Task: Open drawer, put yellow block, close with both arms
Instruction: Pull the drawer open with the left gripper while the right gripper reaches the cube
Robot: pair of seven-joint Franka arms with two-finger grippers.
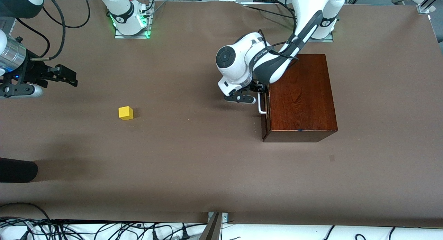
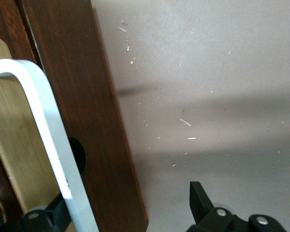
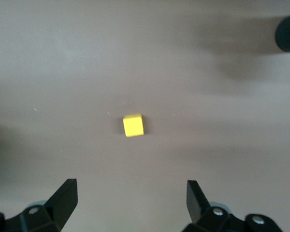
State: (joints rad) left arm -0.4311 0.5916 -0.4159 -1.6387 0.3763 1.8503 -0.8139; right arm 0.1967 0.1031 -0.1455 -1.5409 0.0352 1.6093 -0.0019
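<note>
Step in hand, as judged: opening the drawer (image 1: 265, 108). The left gripper (image 1: 256, 93) is set at the white handle (image 1: 262, 105) on the front of the dark wooden box (image 1: 300, 94); in the left wrist view the handle bar (image 2: 48, 140) passes between the two fingers, one finger (image 2: 203, 203) showing on the table side, the other (image 2: 43, 217) tucked by the drawer front (image 2: 82, 116). The fingers are spread, with a clear gap on the table side, so the handle is straddled, not clamped. A strip of pale wood (image 2: 14, 145) sits on the drawer front behind the handle, and the drawer looks barely cracked at most.

The yellow block (image 1: 125, 113) sits on the table (image 1: 207, 171), well apart from the box, toward the right arm's end. The right gripper (image 1: 65, 75) is held over the table near that end, fingers spread wide and empty, with the block (image 3: 133, 125) centred ahead of it in the right wrist view.

Next move, as judged: fingers to be closed on the handle, then a straight pull away from the box, in line with the drawer slide. An off-axis pull could drag or twist the box. The block pick is best left until the drawer is well out.
</note>
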